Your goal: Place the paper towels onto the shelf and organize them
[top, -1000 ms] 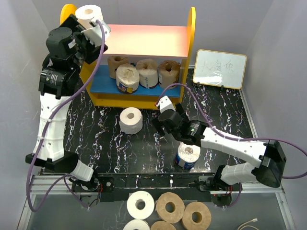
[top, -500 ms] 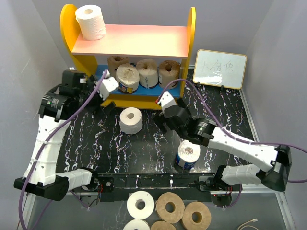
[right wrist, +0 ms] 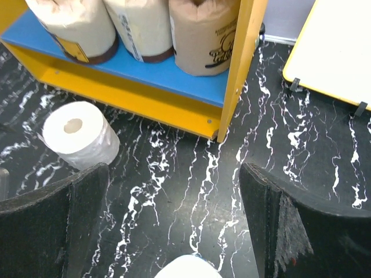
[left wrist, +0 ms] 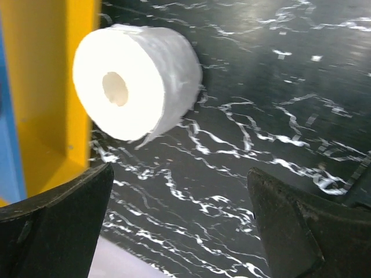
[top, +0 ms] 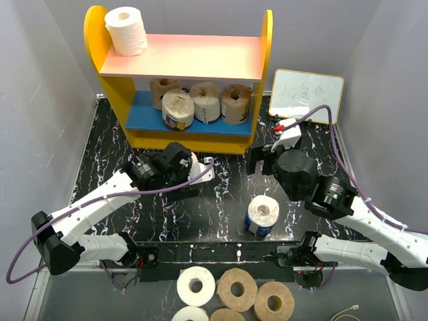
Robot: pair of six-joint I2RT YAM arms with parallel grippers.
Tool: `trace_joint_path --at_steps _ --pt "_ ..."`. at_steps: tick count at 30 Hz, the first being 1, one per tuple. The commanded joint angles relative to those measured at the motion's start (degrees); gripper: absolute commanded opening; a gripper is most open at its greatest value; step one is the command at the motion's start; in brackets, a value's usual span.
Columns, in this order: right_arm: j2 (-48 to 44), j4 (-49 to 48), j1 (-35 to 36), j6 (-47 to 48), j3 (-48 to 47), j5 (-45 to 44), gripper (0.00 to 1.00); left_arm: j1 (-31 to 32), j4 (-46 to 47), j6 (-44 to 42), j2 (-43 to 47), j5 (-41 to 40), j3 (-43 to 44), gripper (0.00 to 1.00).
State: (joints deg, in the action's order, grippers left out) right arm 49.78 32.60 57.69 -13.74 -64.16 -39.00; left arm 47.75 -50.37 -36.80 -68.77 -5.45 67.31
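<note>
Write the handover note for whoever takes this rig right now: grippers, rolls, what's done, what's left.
Left gripper: open, empty, aimed at the white roll on the table just in front of the shelf.
Right gripper: open, empty, over the table between the shelf and the blue-wrapped roll.
Done: top roll stands at the left end of the pink top board; four rolls sit on the blue lower board.
Left: shelve the white roll and the blue-wrapped roll, both on the table.
</note>
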Motion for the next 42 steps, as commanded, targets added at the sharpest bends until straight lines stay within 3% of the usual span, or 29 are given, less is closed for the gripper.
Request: trace_joint_path --at_steps 1,8,14,28,42 --pt "0.4 -1.8 0.0 -2.8 2.4 -1.4 0.94 3.4 12.7 -0.1 1.7 -17.3 -3.9 0.98" --pt "1.0 -2.7 0.0 -2.3 2.6 -2.7 0.95 7.1 21.5 -1.8 -0.1 -24.1 -10.6 0.95" --pt "0.9 -3.0 0.0 -2.3 2.4 -2.6 0.95 10.3 23.2 0.2 -2.8 -24.4 -13.0 0.94" --pt "-1.1 -1.9 0.1 -2.3 3.3 -4.0 0.95 10.9 36.1 -5.8 -5.8 -31.6 -18.7 0.93" --pt "-2.3 -2.0 0.0 -1.1 4.8 -5.1 0.95 10.9 36.4 -4.5 -11.4 -32.2 -18.3 0.91"
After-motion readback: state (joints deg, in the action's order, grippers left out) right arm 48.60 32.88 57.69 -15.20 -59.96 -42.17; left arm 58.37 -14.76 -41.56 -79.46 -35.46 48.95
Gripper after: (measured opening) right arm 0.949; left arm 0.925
